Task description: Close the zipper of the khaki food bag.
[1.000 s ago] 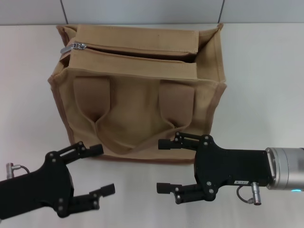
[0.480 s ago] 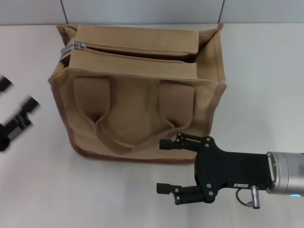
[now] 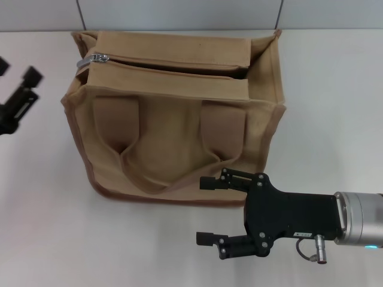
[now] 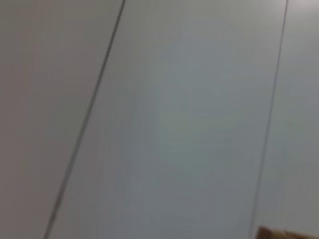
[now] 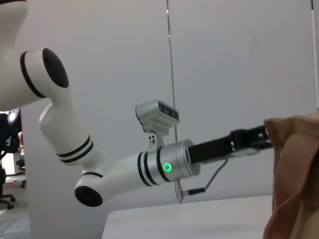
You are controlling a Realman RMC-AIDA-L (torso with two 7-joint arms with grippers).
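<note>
Behind right claw [image 3: 206, 209], khaki food bag [image 3: 173, 125].

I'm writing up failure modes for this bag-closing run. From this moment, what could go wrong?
1. The silver slider is small and sits at the zipper's far left end; the left gripper, beside the bag's left side, may miss or slip off it.
2. Nothing holds the khaki food bag. The right gripper hangs open in front of it, so a pull could drag the bag.
3. The flaps gape at the right end, where the slider might jam.
</note>
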